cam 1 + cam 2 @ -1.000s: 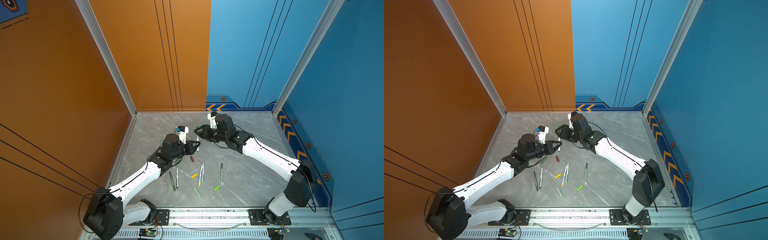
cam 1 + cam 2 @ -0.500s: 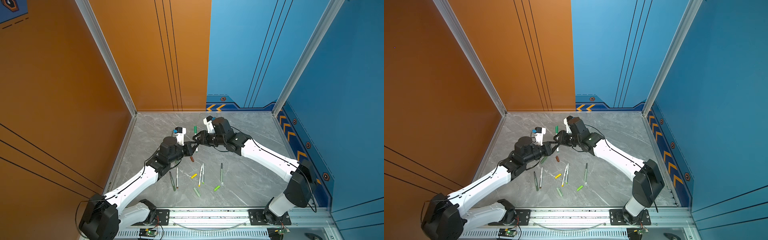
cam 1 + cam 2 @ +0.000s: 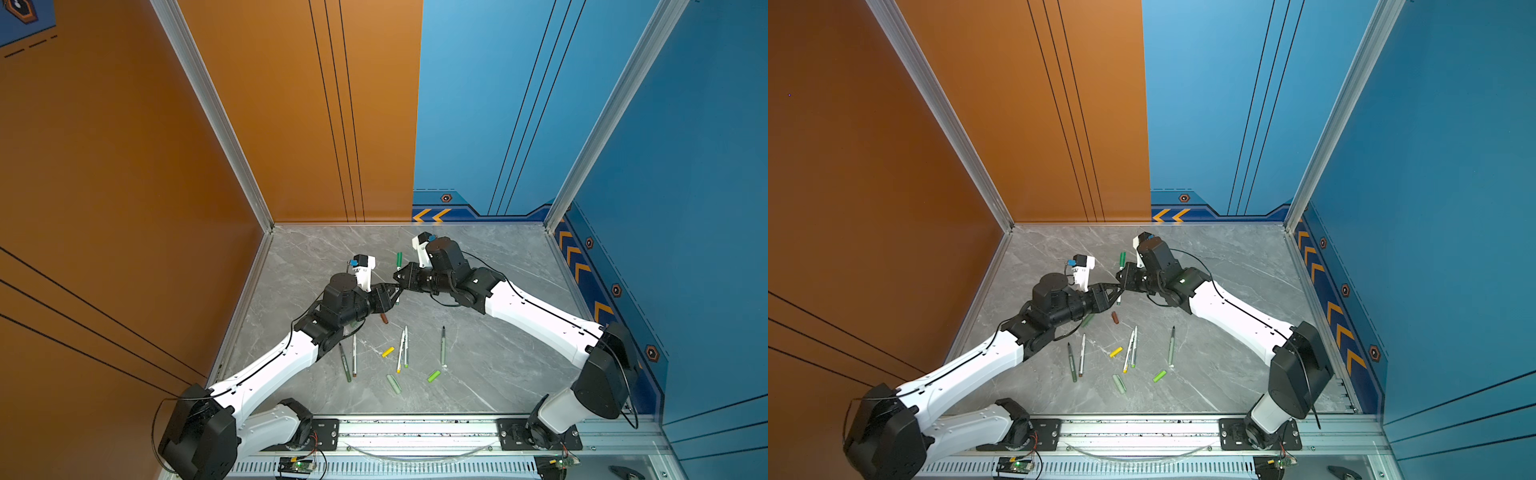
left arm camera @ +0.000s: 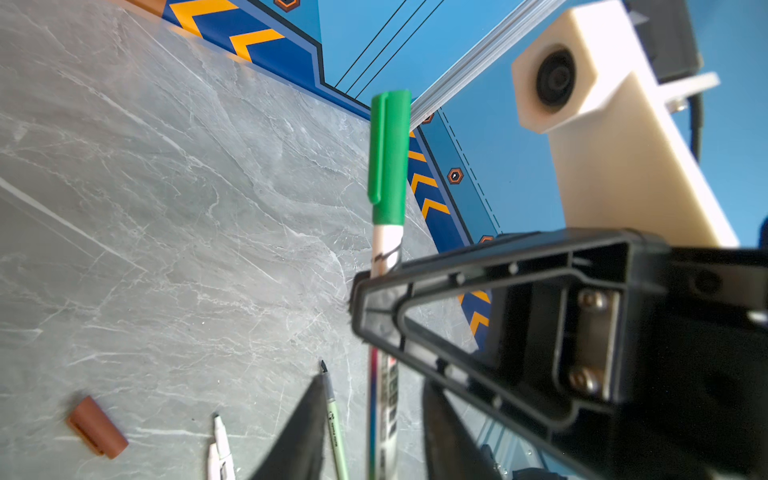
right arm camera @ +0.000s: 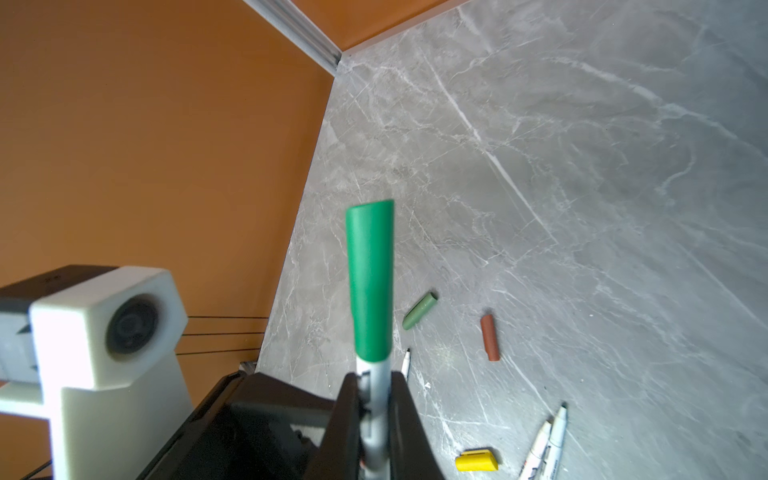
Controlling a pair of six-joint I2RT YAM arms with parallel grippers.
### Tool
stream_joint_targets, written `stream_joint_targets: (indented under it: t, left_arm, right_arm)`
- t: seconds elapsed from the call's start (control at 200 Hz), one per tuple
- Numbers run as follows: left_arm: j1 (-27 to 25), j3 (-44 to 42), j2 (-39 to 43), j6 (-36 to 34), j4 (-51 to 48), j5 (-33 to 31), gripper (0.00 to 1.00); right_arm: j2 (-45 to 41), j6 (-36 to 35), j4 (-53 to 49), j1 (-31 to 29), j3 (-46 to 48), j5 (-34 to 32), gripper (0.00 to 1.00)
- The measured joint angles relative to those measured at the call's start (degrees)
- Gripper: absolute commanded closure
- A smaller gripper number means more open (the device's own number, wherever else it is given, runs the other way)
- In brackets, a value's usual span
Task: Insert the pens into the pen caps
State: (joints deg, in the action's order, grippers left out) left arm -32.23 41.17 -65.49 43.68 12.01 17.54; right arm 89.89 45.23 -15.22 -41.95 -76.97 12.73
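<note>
Right tool (image 3: 401,277) (image 3: 1123,276): clamped on the white barrel of the green-capped pen (image 3: 399,259) (image 3: 1122,259) (image 5: 370,311), just below the cap.
Left tool (image 3: 392,291) (image 3: 1115,291): jaws apart, not gripping. In the left wrist view its fingers (image 4: 303,436) stand either side of the same pen (image 4: 386,245), lower down, with a gap on each side.
Green-capped pen: roughly upright, cap end up, between the two tool tips, which almost meet over the middle of the desk (image 3: 498,374) (image 3: 1225,374).
Brown cap (image 3: 384,318) (image 3: 1115,318) (image 4: 97,428) (image 5: 490,337): lying on the desk near the left tool, on the front side.
Darker green cap (image 3: 1088,320) (image 5: 420,316): on the desk near the brown cap, partly under the left arm.
Yellow cap (image 3: 387,352) (image 3: 1116,352) (image 5: 477,459): further front, just beside the pair of white pens (image 3: 402,349) (image 3: 1130,349).
Lime cap (image 3: 433,376) (image 3: 1159,376) and pale green cap (image 3: 394,384) (image 3: 1119,383): nearest the front edge, apart from each other.
Dark olive pen (image 3: 345,361) (image 3: 1072,362): uncapped, beside a single white pen (image 3: 354,355) (image 3: 1082,355), by the left arm.
Pale sage pen (image 3: 443,347) (image 3: 1171,347): uncapped, alone on the right of the cluster.
</note>
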Motion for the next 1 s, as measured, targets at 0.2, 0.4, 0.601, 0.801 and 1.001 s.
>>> stream_joint_targets:
  t: [0.2, 0.4, 0.601, 0.801, 1.001]
  left_arm:
    - [-0.1, 0.6, 0.0, -4.6, -2.2, 3.8, 0.10]
    - [-0.1, 0.6, 3.0, -10.7, -7.1, 4.4, 0.08]
    - [-0.1, 2.4, 4.2, -16.3, -12.3, 3.1, 0.09]
    - [-0.1, 4.1, 3.4, -17.9, -14.7, 1.4, 0.09]
    - [-0.1, 4.3, 3.2, -17.9, -15.3, -0.3, 0.09]
  right_arm:
    - [-6.0, -0.6, -5.7, 8.8, 3.3, -2.3, 1.00]
    - [-11.9, -4.9, -16.4, 16.9, 9.1, -2.4, 1.00]
    - [-13.3, -9.6, -25.2, 22.5, 18.0, -2.5, 1.00]
    - [-11.3, -12.7, -28.8, 23.0, 22.6, -2.5, 1.00]
    - [-7.1, -15.5, -28.8, 23.0, 23.8, -3.2, 1.00]
